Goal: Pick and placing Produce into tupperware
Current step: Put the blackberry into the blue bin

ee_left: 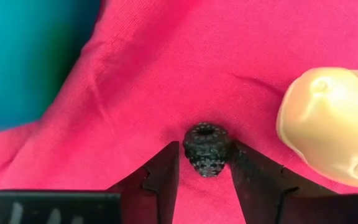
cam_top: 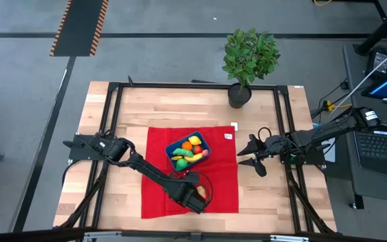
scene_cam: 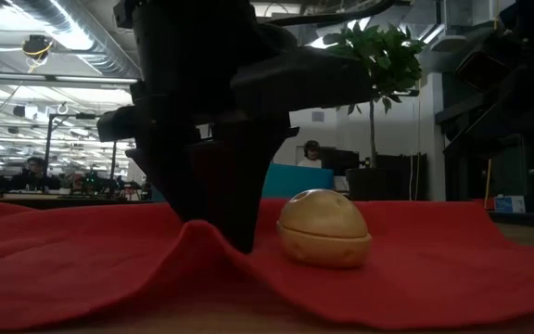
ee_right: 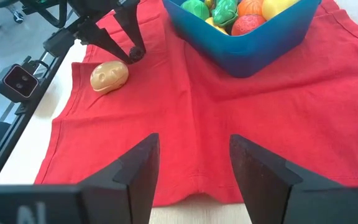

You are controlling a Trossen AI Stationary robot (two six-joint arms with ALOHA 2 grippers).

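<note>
A small dark berry [ee_left: 207, 149] lies on the red cloth [cam_top: 220, 181] near the table's front edge, with a tan toy potato [ee_left: 331, 121] beside it. My left gripper [cam_top: 193, 195] stands over the berry and is shut on it. The blue tupperware [cam_top: 187, 151] sits on the cloth's far part with several coloured fruits in it. My right gripper [cam_top: 250, 161] hovers open with nothing between its fingers at the cloth's right edge, clear of everything. My left gripper pinches the berry by its two opposite sides [ee_left: 188, 155], one fingertip [ee_left: 166, 168] on each. The fingers come steeply from above. The berry still rests on the red cloth, its hollow end facing up toward the gripper.
The cloth is pushed up into a ridge [scene_cam: 193, 237] beside my left gripper's fingers. The potato [scene_cam: 324, 227] lies a finger's width from them. A potted plant [cam_top: 247, 60] stands at the table's far edge. A white tag [cam_top: 228, 136] lies on the cloth right of the tupperware.
</note>
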